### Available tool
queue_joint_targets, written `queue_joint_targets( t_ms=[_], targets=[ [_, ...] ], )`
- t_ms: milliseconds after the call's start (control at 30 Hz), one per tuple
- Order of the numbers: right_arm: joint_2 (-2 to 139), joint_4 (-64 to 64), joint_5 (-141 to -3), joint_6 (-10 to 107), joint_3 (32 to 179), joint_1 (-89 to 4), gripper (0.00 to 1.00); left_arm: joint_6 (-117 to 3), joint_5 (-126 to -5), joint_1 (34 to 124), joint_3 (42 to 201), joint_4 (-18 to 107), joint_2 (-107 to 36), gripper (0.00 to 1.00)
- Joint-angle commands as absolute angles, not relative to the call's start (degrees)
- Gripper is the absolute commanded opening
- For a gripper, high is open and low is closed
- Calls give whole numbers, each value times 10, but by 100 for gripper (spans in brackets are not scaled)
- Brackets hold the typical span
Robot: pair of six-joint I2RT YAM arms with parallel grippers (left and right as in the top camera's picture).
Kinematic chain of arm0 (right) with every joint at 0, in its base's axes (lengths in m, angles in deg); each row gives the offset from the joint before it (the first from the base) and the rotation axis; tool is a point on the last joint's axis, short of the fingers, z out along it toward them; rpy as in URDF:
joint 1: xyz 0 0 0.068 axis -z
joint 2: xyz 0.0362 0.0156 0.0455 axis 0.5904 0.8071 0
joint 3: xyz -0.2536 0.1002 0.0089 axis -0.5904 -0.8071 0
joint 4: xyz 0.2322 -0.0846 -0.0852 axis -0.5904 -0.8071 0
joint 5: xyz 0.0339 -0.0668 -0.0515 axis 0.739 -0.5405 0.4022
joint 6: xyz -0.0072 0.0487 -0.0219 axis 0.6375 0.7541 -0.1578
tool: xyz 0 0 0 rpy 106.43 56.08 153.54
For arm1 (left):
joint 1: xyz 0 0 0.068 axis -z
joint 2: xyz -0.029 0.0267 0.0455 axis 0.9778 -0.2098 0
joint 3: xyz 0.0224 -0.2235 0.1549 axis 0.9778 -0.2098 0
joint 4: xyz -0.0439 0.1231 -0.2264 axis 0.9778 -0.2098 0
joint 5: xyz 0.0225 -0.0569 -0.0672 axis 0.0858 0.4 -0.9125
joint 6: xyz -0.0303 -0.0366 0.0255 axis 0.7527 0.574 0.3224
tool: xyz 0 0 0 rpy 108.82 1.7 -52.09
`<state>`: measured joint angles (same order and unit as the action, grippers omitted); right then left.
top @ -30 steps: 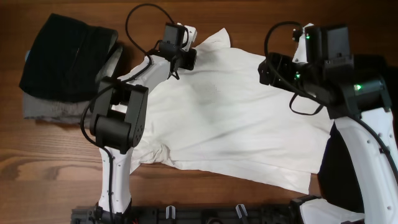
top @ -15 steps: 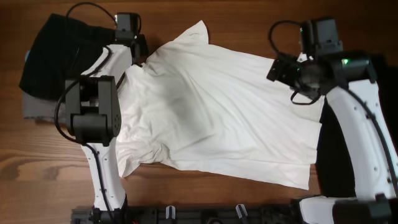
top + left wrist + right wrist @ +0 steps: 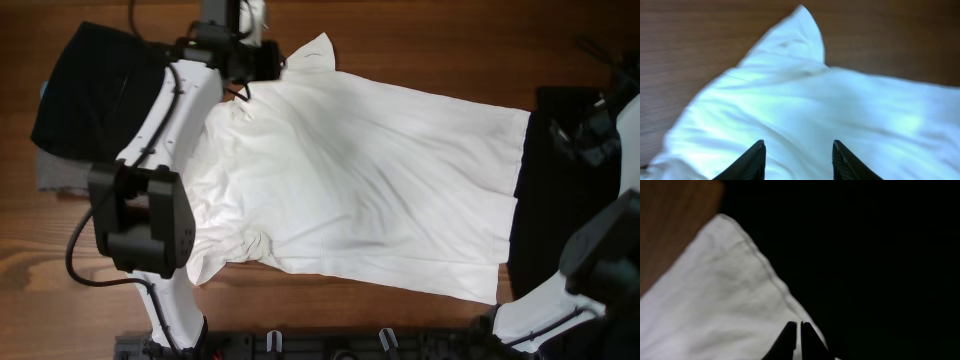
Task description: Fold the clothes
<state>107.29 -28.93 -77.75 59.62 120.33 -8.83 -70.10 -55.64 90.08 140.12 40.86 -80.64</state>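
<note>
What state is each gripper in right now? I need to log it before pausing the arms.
Left gripper: open, fingers apart above the white T-shirt, holding nothing.
Right gripper: shut, nothing visibly held.

Honestly can't read any text, label, brand or number anywhere here, not on any garment or either arm.

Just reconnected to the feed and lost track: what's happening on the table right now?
The large white short-sleeved T-shirt lies spread flat on the brown wooden table, not yet folded. The left gripper hovers open over it near the far sleeve, holding nothing. The right gripper, fingers together, sits near the shirt's hem corner, over a black cloth. A black garment lies on a grey garment on the left.
</note>
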Motion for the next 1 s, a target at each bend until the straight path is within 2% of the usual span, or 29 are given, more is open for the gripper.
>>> queue_joint_targets(
  t_ms=[0,133,200,233,400,533,633,733,800,967],
  targets=[
    [1149,-285,-740,586,1207,-85,4,-732,-572,924,1401,371,-811,59],
    [1199,-277,-716,586,1207,-86,4,-731,-572,934,1401,343,-811,63],
    [1214,-265,-716,594,1201,-86,4,-731,-572,936,1401,330,-811,72],
    [1218,-263,-717,607,1198,-85,4,-731,-573,936,1401,326,-811,73],
    [1234,-201,-722,640,1151,-83,4,-731,-572,935,1401,303,-811,75],
    [1235,-173,-849,691,1124,-57,4,-729,-573,935,1401,286,-811,76],
    [1234,-173,-912,706,1133,15,4,-729,-573,935,1401,269,-810,76],
    [1234,-168,-833,720,1150,111,4,-729,-573,935,1401,256,-810,77],
    [1234,-153,-772,678,1170,163,4,-729,-573,935,1401,251,-810,77],
    [1201,-124,-661,589,1214,209,4,-729,-573,935,1401,253,-810,81]
  ],
)
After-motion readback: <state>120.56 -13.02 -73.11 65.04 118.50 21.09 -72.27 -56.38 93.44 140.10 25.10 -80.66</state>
